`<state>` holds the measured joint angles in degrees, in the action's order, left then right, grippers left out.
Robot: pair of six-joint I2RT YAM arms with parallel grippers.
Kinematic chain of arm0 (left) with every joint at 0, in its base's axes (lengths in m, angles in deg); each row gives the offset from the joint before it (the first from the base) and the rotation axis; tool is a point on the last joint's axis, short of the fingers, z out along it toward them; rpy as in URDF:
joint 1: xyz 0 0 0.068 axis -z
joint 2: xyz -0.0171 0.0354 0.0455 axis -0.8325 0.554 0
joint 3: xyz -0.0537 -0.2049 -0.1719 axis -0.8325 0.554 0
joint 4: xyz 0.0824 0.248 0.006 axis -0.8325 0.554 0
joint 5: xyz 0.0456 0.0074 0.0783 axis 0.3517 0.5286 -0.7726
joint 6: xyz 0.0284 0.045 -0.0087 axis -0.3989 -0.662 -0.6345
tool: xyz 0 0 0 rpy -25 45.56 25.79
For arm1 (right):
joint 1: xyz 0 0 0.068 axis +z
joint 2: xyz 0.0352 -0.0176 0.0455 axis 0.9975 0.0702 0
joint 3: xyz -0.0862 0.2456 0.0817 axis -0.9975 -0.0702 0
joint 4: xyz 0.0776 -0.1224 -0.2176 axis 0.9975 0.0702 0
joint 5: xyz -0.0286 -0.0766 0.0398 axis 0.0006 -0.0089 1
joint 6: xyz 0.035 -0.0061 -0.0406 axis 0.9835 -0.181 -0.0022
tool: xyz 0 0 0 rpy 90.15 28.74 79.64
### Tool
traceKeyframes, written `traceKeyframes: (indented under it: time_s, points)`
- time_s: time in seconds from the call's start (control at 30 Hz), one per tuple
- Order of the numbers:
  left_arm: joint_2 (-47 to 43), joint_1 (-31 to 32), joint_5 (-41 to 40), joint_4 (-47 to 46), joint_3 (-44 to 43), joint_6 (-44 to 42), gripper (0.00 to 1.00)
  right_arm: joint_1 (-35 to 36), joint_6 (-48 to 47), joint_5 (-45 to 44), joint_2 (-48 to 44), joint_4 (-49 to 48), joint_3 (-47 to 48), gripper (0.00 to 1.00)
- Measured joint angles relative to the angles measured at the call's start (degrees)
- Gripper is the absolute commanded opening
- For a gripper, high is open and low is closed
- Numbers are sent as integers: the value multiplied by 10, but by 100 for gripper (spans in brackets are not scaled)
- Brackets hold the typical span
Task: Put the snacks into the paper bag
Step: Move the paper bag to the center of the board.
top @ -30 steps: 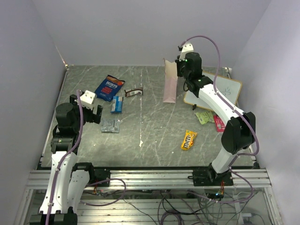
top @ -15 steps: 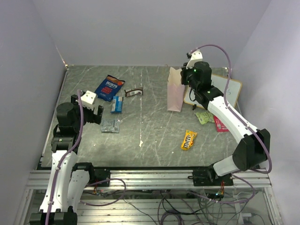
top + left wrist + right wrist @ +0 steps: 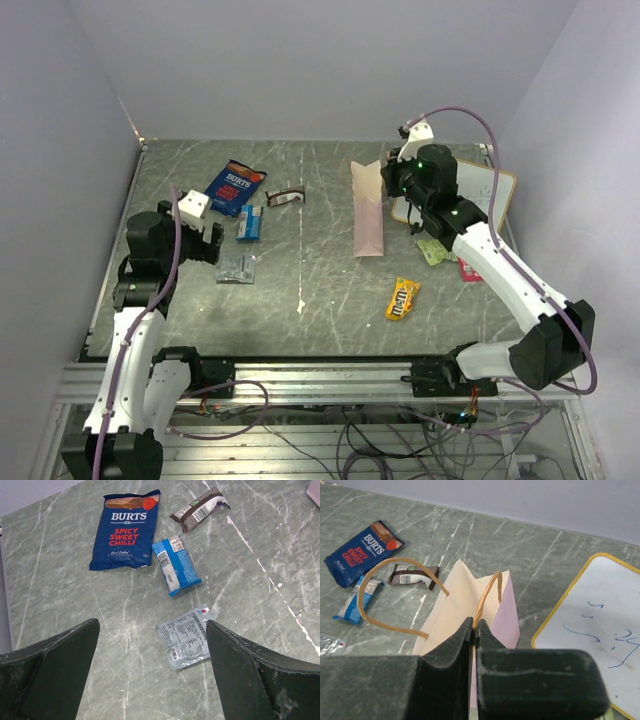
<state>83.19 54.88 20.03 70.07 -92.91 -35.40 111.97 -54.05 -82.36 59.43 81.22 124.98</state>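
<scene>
Grey tabletop (image 3: 320, 290), far-right part: the right end effector (image 3: 472, 627), clenched on the paper bag (image 3: 367, 215) handle, has drawn it upright toward centre. The left end effector (image 3: 203, 240) hangs released over unloaded snacks (image 3: 234, 187).

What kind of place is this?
Probably a robotics lab test cell: left arm and right arm bolted to a metal rail, loose cables beneath, plain walls boxing in a table of snack packets.

Left pincer (image 3: 152, 627) spread wide, right pincer (image 3: 473, 629) pinched tight
</scene>
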Motion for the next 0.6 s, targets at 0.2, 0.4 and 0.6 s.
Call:
traceKeyframes:
  time_s: [0.2, 0.4, 0.6]
  points:
    - [39, 0, -1, 5, -24, 16, 99, 0, 15, 11, -22, 1, -33, 0]
    - [90, 0, -28, 29, -73, 18, 99, 0, 14, 14, -24, 2, -61, 0]
    - [113, 0, -50, 61, -93, 12, 99, 0, 13, 19, -38, -1, -68, 0]
